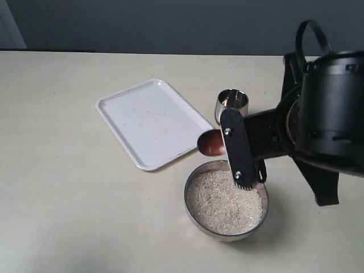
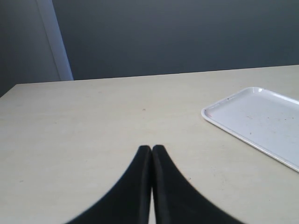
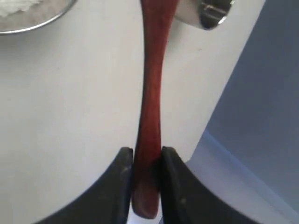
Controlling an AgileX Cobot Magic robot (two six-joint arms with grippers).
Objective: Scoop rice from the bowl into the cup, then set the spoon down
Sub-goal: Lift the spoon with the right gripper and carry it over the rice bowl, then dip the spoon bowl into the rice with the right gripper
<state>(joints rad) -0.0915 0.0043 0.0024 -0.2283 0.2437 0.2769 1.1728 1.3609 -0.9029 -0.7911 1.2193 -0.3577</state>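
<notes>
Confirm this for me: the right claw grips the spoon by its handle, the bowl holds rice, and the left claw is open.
One thing is wrong: the left claw is shut, not open; the left wrist view shows it closed tight. The rest stands: the right claw grips the spoon by its handle, and the bowl holds rice.

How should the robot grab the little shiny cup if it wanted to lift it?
Best across its rounded sides, coming down from above. The cup stands upright with no handle, and the bowl and tray sit close by, so a sideways approach looks cramped.
</notes>
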